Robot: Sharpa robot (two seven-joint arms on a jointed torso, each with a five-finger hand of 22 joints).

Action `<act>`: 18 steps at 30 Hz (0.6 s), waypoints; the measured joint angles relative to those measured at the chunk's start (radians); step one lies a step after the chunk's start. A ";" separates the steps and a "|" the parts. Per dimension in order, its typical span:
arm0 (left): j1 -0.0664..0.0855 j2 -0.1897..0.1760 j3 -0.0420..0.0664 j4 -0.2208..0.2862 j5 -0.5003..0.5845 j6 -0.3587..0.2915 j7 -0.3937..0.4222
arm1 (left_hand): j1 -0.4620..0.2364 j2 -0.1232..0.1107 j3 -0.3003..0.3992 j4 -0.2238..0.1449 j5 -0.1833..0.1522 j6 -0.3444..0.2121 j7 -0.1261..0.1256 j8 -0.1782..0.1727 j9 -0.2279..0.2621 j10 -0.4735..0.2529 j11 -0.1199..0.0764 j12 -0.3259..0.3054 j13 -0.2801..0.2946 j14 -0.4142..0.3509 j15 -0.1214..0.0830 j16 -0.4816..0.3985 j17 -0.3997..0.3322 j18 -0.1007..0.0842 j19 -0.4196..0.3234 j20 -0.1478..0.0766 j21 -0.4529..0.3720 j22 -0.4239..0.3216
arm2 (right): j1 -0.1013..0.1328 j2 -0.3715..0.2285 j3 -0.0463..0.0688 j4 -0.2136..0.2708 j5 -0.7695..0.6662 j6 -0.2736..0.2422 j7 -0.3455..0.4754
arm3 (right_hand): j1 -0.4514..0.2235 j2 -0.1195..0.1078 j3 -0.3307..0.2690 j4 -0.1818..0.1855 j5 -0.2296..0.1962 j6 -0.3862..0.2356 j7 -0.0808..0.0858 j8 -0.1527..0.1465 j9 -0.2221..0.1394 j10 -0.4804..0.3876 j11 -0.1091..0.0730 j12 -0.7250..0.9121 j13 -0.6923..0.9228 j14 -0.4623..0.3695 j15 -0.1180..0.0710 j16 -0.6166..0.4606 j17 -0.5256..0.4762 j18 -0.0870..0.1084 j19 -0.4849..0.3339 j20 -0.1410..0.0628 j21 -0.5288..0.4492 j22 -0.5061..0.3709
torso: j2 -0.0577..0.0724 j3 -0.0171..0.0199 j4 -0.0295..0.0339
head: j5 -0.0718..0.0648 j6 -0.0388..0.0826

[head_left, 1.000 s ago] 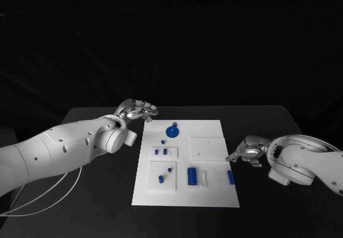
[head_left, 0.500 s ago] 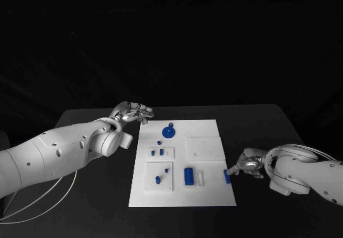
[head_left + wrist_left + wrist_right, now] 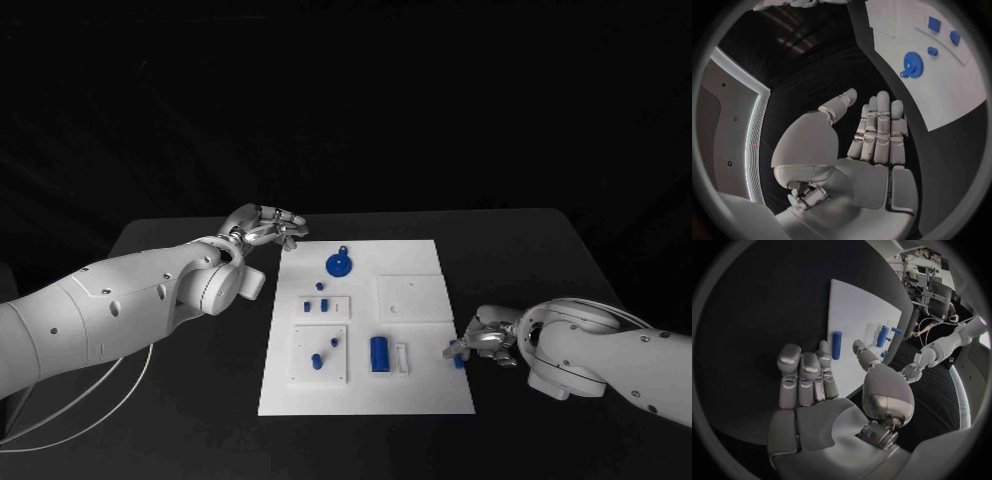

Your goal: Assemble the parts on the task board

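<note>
The white task board (image 3: 418, 390) lies in the middle of the black table. On it are a blue gear (image 3: 339, 264), a blue cylinder (image 3: 379, 353) and several small blue pegs (image 3: 325, 305). A blue bar (image 3: 836, 345) lies at the board's right edge, below my right hand's fingertips (image 3: 822, 347). My right hand (image 3: 483, 340) hovers there with its fingers partly open, holding nothing. My left hand (image 3: 267, 225) is off the board's far left corner, fingers straight and empty. The left wrist view shows the left hand (image 3: 873, 135) short of the gear (image 3: 912, 62).
Raised white plates on the board: one bare (image 3: 410, 296) at the right, two (image 3: 323, 352) at the left holding pegs. Black table (image 3: 188, 400) surrounds the board on all sides. My left arm (image 3: 942, 347) shows beyond the board in the right wrist view.
My right hand has slid toward the front along the board's right edge and now covers part of the blue bar. The left hand has barely moved.
</note>
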 measured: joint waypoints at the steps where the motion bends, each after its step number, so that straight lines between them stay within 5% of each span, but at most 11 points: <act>1: 0.000 0.000 0.000 0.000 0.000 0.000 0.000 | 0.000 0.000 0.000 0.000 0.000 0.000 0.000 0.000 0.000 0.000 0.000 0.000 0.000 0.000 0.000 0.000 0.000 0.000 0.000 0.000 0.000 0.000 | -0.001 0.002 0.001 -0.002 0.000 -0.001 0.000 | -0.004 0.004 0.000 0.000 0.000 0.000 0.000 0.000 0.000 0.000 0.000 0.000 0.000 0.000 0.000 0.000 0.000 0.000 0.000 0.000 0.000 0.000 | 0.000 0.0001 0.0000 | 0.000 0.000; 3: 0.000 0.000 0.000 0.000 0.000 0.000 0.000 | 0.000 0.000 0.000 0.000 0.000 0.000 0.000 0.000 0.000 0.000 0.000 0.000 0.000 0.000 0.000 0.000 0.000 0.001 0.000 0.000 0.000 0.000 | -0.002 0.006 0.002 -0.004 0.000 -0.005 0.001 | 0.003 0.020 0.000 0.000 0.000 0.000 0.000 0.000 0.019 0.000 0.000 0.000 0.000 0.000 0.000 0.000 0.001 0.000 0.000 0.000 0.000 0.000 | 0.000 0.0001 0.0000 | 0.000 0.000; 5: 0.000 0.000 0.000 0.000 0.000 0.001 0.000 | 0.000 0.000 0.000 0.000 0.000 0.000 0.000 0.000 0.000 0.000 0.000 0.000 0.000 0.000 0.000 0.000 0.000 0.008 0.000 0.000 0.000 0.001 | -0.004 0.009 0.002 -0.008 0.000 -0.010 0.001 | 0.044 0.065 0.024 -0.020 0.000 0.003 -0.003 0.000 0.058 0.000 0.000 0.000 0.000 0.001 0.000 0.000 0.001 0.000 0.000 0.000 0.000 0.000 | 0.000 0.0004 0.0000 | 0.000 -0.001; 8: 0.000 -0.001 0.000 0.000 0.000 0.001 0.000 | 0.000 0.000 0.000 0.000 0.000 0.000 0.000 0.000 0.000 0.000 0.000 0.000 0.000 0.000 0.000 0.000 0.001 0.011 0.000 0.000 0.000 0.001 | -0.006 0.012 0.002 -0.012 0.000 -0.016 0.002 | 0.095 0.110 0.079 -0.024 0.000 0.009 -0.008 0.001 0.059 0.000 0.000 0.000 -0.001 0.002 0.001 0.000 0.001 0.000 0.001 0.001 0.000 0.000 | 0.000 0.0007 0.0000 | 0.001 -0.001; 18: 0.000 -0.001 0.000 -0.001 0.000 0.001 0.000 | 0.000 0.000 -0.002 0.002 0.000 0.000 0.000 0.000 -0.001 0.000 0.000 0.000 0.000 0.000 0.000 0.000 0.001 0.015 0.001 0.001 0.000 0.001 | -0.007 0.018 0.001 -0.018 -0.004 -0.029 0.007 | 0.196 0.094 0.268 -0.024 -0.004 0.030 -0.008 0.003 0.067 0.006 -0.002 -0.002 -0.004 0.004 0.003 0.000 0.006 0.001 0.002 0.009 0.000 0.000 | 0.000 0.0011 -0.0008 | 0.001 -0.002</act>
